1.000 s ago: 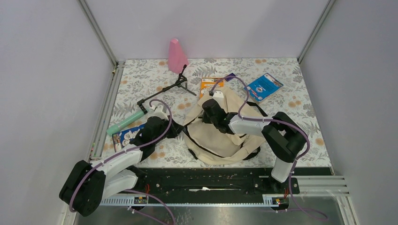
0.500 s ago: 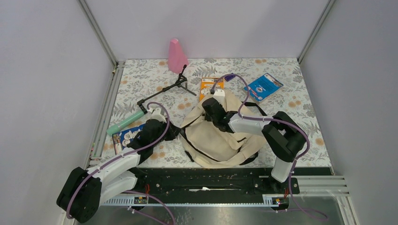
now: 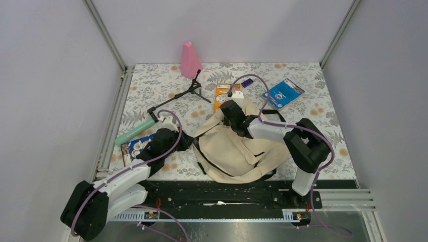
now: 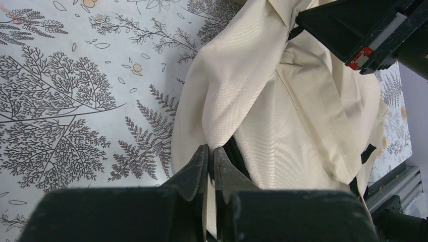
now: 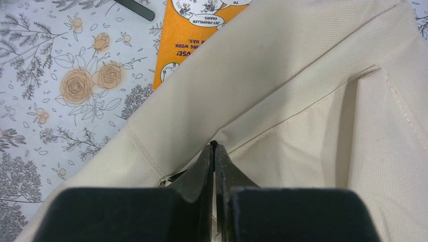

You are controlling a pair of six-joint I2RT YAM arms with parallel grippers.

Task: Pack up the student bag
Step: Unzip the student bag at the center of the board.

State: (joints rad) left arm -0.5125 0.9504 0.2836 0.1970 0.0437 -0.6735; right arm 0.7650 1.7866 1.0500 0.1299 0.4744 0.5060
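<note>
On floral table (image 3: 151, 85), cream student bag (image 3: 232, 151) lies crumpled

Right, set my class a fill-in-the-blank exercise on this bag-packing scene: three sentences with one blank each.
1. The left end effector and the right end effector are both ____ on fabric of the student bag.
2. The pink bottle stands near the ____ edge of the table.
3. The booklet in the right wrist view is ____ in colour.
Missing words: shut; far; orange.
</note>
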